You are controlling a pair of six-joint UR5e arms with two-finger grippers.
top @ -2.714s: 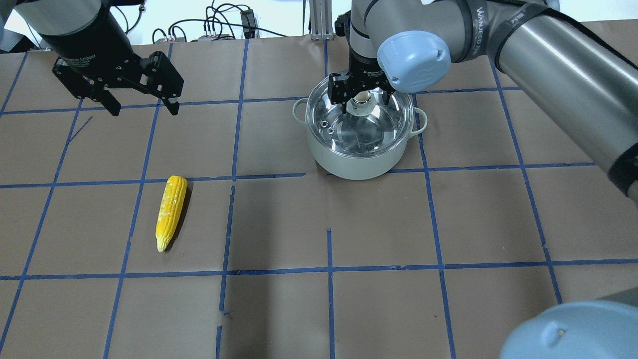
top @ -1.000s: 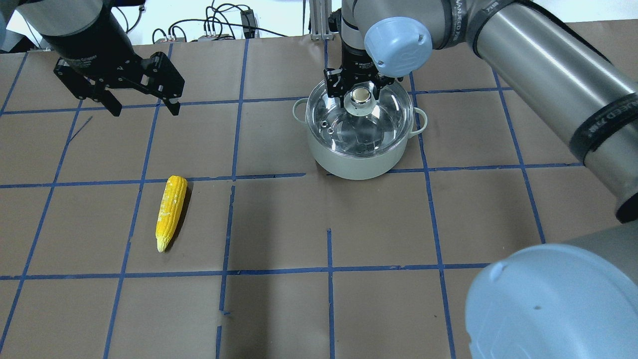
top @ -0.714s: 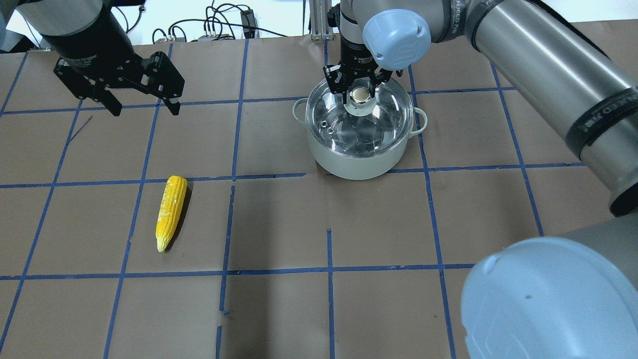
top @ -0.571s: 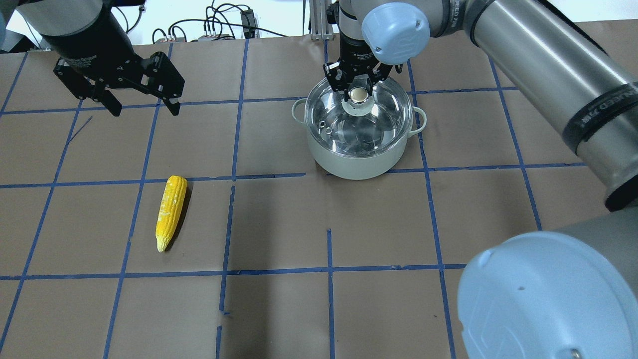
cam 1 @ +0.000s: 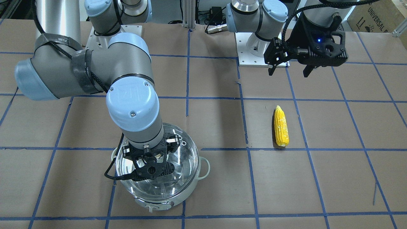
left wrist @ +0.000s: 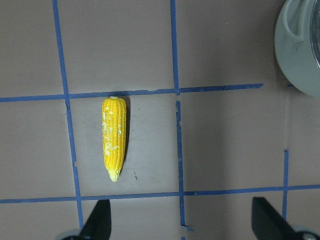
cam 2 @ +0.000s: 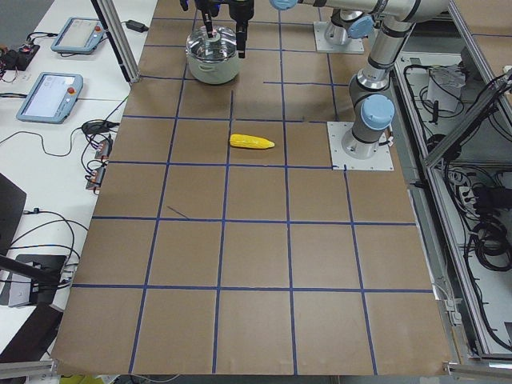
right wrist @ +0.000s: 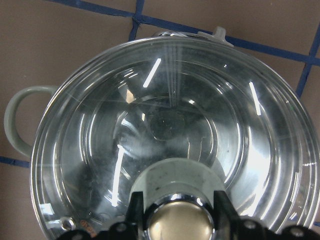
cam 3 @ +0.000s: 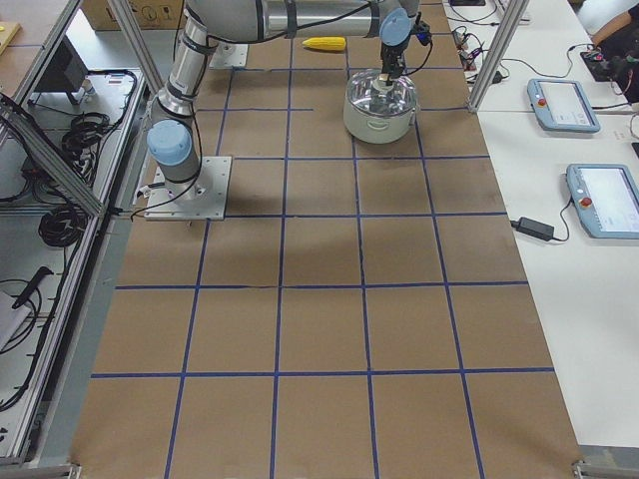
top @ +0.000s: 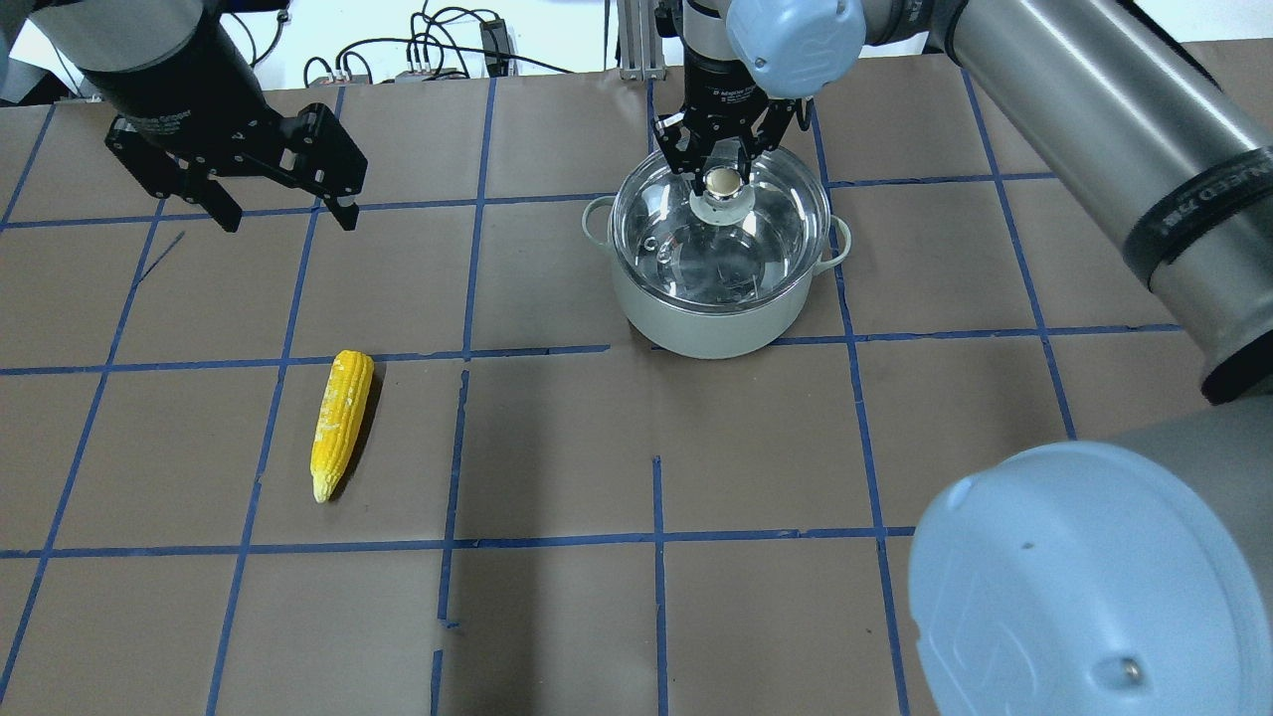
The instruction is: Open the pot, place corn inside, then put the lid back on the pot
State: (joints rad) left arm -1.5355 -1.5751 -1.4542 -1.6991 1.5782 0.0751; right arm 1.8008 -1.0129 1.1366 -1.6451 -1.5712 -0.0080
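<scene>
The pale green pot [top: 706, 323] stands at the far middle of the table. My right gripper [top: 723, 180] is shut on the metallic knob of the clear glass lid [top: 731, 254], which still sits on the pot. The right wrist view looks through the lid [right wrist: 170, 120] into the shiny pot. The yellow corn [top: 341, 423] lies alone on the brown paper, left of centre, and shows below in the left wrist view [left wrist: 114, 137]. My left gripper [top: 288, 221] hangs open and empty high above the left side of the table.
Cables and an aluminium post [top: 636, 40] line the table's far edge. The arms' base plates [cam 1: 254, 51] sit on the robot's side. Tablets [cam 2: 52, 92] lie on side tables beyond the paper.
My right gripper has closed on the lid's knob. The left arm and the corn have not moved.
</scene>
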